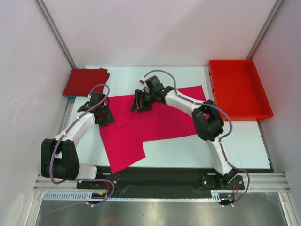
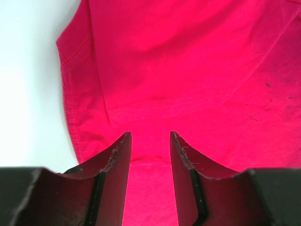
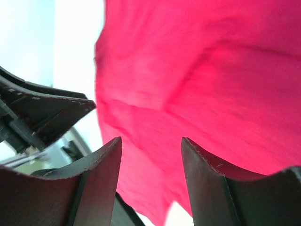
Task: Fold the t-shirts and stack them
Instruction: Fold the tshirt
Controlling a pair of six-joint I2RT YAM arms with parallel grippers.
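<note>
Left gripper (image 1: 104, 117) sits low at the left edge of the magenta-pink t-shirt (image 1: 141, 129). Its jaws are parted to a moderate gap with nothing between them. In its wrist view a stitched edge of the cloth lies just ahead of the fingertips, and pink fabric fills most of the rest.

Further in, the right gripper (image 1: 141, 102) hangs over the upper left part of the same shirt. Its jaws stand apart and grip nothing, and pink cloth shows through the gap in its own view.

The shirt lies spread on the white table (image 1: 211, 146) between the two arms. One flap reaches toward the near edge and another part stretches right, under the right arm.

At the far left corner the crimson t-shirt (image 1: 85, 81) rests folded into a flat rectangle, well apart from the right gripper. At the far right stands a red tray (image 1: 237, 89), near the pink shirt's far right corner.
</note>
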